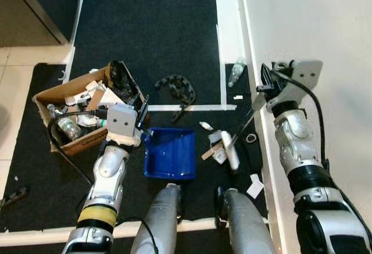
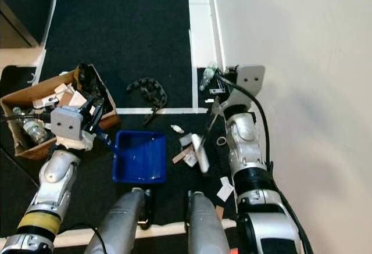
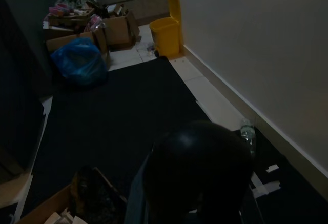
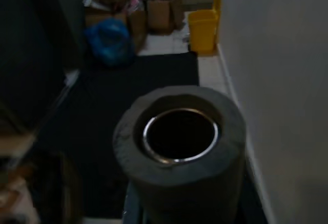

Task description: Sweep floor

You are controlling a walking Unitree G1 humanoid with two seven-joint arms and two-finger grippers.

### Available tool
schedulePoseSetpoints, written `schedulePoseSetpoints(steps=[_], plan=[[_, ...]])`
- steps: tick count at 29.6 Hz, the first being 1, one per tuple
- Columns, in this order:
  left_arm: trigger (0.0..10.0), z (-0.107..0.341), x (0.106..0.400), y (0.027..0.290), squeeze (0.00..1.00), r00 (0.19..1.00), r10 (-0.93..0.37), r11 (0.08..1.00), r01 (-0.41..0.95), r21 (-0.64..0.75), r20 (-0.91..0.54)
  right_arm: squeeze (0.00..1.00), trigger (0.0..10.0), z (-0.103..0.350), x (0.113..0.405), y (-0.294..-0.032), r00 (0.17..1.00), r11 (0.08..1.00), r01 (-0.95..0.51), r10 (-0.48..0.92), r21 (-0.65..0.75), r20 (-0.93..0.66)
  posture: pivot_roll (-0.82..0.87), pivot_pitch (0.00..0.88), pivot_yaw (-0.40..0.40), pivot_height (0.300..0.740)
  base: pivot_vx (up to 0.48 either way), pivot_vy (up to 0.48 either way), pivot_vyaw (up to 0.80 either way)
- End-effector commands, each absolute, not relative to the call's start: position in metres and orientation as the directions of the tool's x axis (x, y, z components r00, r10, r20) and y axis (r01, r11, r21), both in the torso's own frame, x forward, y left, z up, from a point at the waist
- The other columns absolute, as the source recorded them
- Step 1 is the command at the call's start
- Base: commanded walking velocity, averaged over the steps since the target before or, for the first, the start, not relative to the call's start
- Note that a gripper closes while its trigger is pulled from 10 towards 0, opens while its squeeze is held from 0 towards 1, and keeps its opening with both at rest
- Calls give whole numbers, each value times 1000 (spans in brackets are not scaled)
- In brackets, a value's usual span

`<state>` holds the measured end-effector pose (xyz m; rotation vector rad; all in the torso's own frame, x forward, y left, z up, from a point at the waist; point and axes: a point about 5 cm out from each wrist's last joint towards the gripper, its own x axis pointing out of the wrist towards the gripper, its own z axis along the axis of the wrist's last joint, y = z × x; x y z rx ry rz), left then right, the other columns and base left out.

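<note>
- Black carpet (image 1: pixel 145 27) edged with white tape runs along a pale wall (image 1: pixel 314 21); farther down the hall, the wrist views show a yellow bin (image 3: pixel 166 34) and a blue bag (image 3: pixel 79 62) beside stacked boxes.
- Left gripper (image 1: pixel 139 114) holds the blue dustpan (image 1: pixel 170 152) by its handle, jaws closed on it; the pan lies flat on the carpet just below the jaws, its open mouth towards the litter, ready to receive it.
- Right gripper (image 1: pixel 264 88) is clamped on the thick grey grip of the broom handle (image 1: pixel 247 117), which slants down from the jaws to the white broom head (image 1: pixel 229 149). That slant lets the head rest on the floor among the scraps.
- Paper scraps (image 1: pixel 212 143) lie between the broom head and the dustpan's edge; more sit near the wall, beyond the head.
- Cardboard box (image 1: pixel 75 106) of rubbish stands just beside the left gripper, likely where the pan gets emptied.
- A black cable chain (image 1: pixel 177 88) and a clear bottle (image 1: pixel 235 72) lie farther out, untouched.
</note>
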<state>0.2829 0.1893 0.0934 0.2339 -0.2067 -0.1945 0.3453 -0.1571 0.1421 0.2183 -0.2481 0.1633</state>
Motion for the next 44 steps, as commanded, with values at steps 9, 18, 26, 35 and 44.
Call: schedulePoseSetpoints(steps=[9,18,26,35,44], plan=[[10000,65,276,180,0,972,-235,945,225,239,12,0,10000,146,328,-139,892,787,-436,312,436,328,95,362,-76,740,0,0,0],[10000,66,282,173,0,970,-244,944,235,233,11,0,10000,161,327,-160,890,813,-423,290,400,353,75,336,-74,740,0,0,0],[10000,62,279,170,0,971,-239,945,232,231,4,0,10000,181,336,-176,893,830,-378,209,410,399,86,328,-76,740,0,0,0],[10000,57,273,173,0,976,-219,949,216,231,-9,0,10000,211,349,-194,876,878,-306,108,367,471,102,316,-79,740,0,0,0],[10000,59,272,178,0,984,-180,954,174,244,2,0,10000,221,360,-198,876,919,-242,69,310,477,118,319,-82,740,0,0,0]])
